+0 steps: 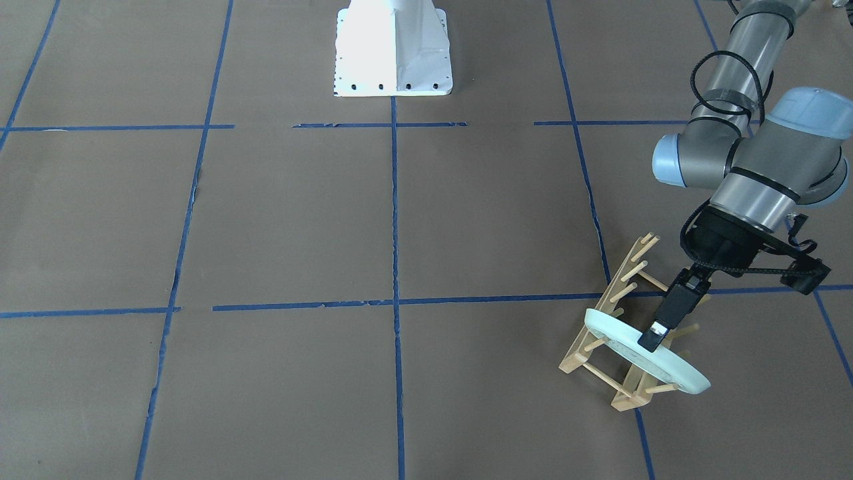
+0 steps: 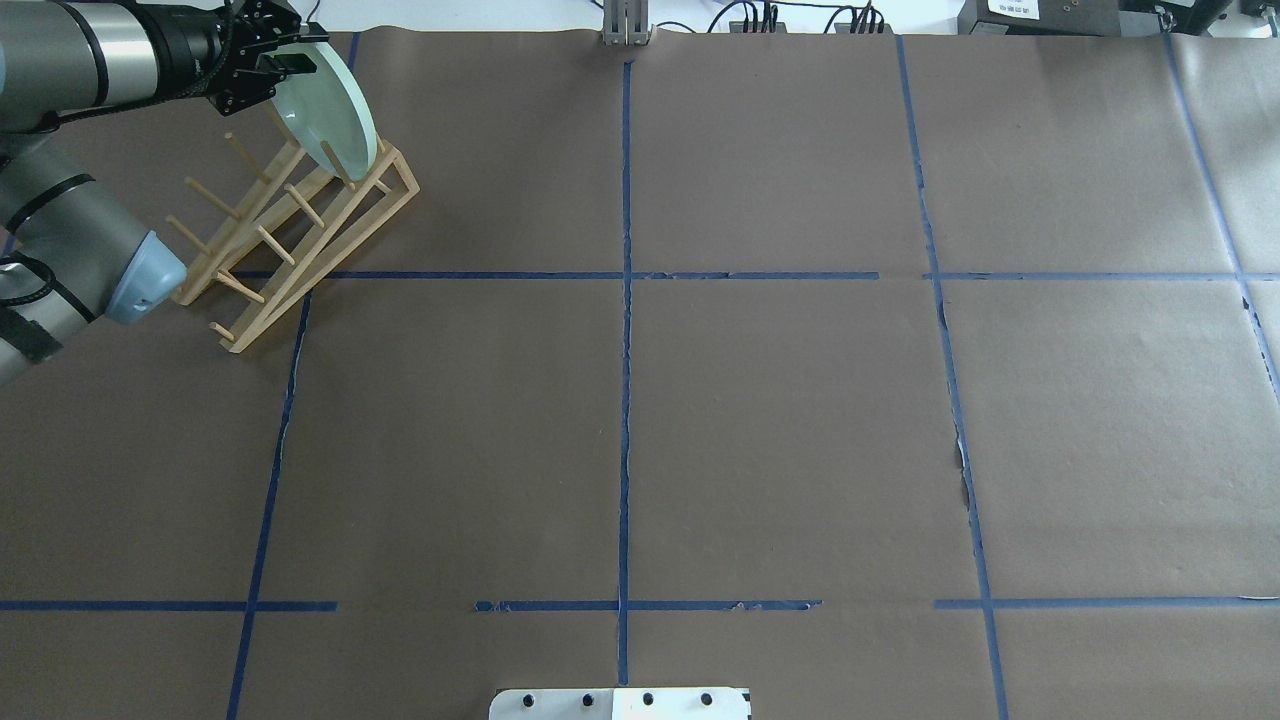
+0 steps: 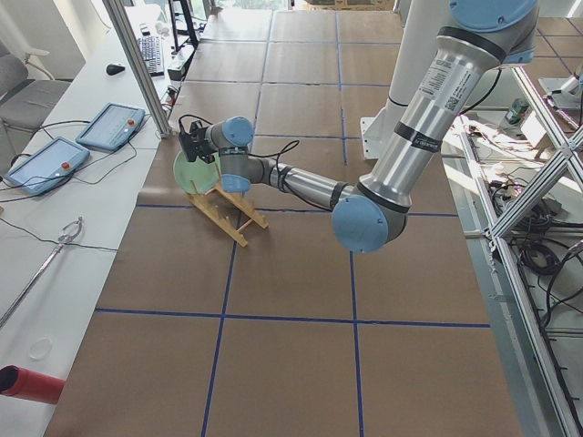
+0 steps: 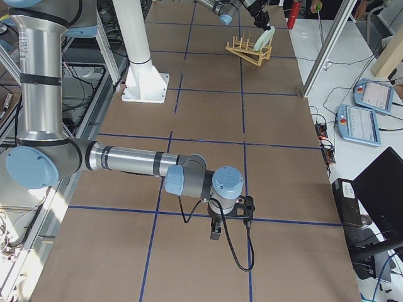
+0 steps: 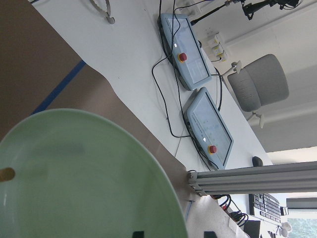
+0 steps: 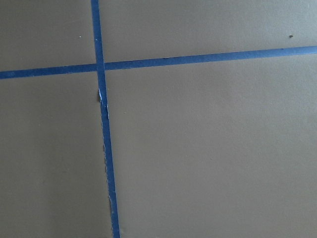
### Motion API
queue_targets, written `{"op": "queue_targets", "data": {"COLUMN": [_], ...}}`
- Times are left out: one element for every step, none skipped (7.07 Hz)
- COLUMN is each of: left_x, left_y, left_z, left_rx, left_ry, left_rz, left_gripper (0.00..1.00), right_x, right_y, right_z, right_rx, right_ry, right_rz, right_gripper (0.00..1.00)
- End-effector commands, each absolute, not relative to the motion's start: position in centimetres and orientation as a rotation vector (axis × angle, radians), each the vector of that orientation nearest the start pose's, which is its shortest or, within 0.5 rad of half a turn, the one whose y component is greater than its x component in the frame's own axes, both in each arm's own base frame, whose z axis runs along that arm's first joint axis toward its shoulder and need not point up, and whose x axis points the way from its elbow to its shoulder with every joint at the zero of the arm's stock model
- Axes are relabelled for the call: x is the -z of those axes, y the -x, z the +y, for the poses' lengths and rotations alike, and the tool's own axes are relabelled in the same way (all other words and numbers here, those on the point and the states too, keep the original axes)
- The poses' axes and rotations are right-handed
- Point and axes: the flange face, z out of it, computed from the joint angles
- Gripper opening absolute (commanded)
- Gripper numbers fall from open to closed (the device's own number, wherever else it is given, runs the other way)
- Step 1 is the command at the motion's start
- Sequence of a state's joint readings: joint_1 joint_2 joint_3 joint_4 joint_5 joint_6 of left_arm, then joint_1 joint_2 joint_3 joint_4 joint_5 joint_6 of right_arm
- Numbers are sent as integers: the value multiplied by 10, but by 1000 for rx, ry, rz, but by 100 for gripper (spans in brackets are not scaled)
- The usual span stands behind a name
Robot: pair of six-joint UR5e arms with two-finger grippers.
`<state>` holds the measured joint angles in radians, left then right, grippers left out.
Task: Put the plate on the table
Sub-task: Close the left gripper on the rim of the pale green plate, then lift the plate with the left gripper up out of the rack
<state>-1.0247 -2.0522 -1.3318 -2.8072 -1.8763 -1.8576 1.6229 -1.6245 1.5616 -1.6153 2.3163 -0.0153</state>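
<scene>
A pale green plate (image 5: 84, 183) fills the lower left, with a wooden peg tip (image 5: 6, 174) against it at the view's left edge. Two dark tips of the gripper (image 5: 173, 235) straddle its rim at the bottom edge. Beyond lie the brown bench (image 5: 25, 64) with blue tape (image 5: 59, 87) and a white desk (image 5: 133, 54) carrying two cabled control tablets (image 5: 185, 49).

- My round, raised-rim plate (image 1: 676, 373), by the table's far left corner: pale mint green with faint rings inside.
- The flat paper-covered table (image 1: 300, 220): brown, with blue tape lines marking big squares.
- The wooden peg rack (image 2: 303, 207): light tan.
- My left gripper (image 1: 652, 337): black.
- My left arm (image 1: 753, 167): silver-grey with pale blue caps.
- The metal robot base (image 1: 393, 53), at the near edge: white.
</scene>
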Motion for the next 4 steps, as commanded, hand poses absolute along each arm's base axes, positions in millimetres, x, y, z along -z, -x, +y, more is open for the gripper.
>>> {"op": "queue_targets", "data": {"left_x": [-354,-354,-352,-347], "left_y": [-265,-255,-238,-223], "left_z": [-636,-639,-645,-648], "left_rx": [829,840,851,852], "left_ry": [-309,-320,-339,-350], "left_rz": [1510,1511,1515,1522], "left_gripper": [9,3,0,0], "right_x": [-695,-695,-695,-695], "right_y": [-90,-90,-90,-90], "right_z": [-456,-456,-456,-456], "right_rx": [-75,-75,-75,-75], "right_ry": [77,77,77,77], "right_rz": [-748,-748,-748,-748], "right_gripper": [100,100,100,100]}}
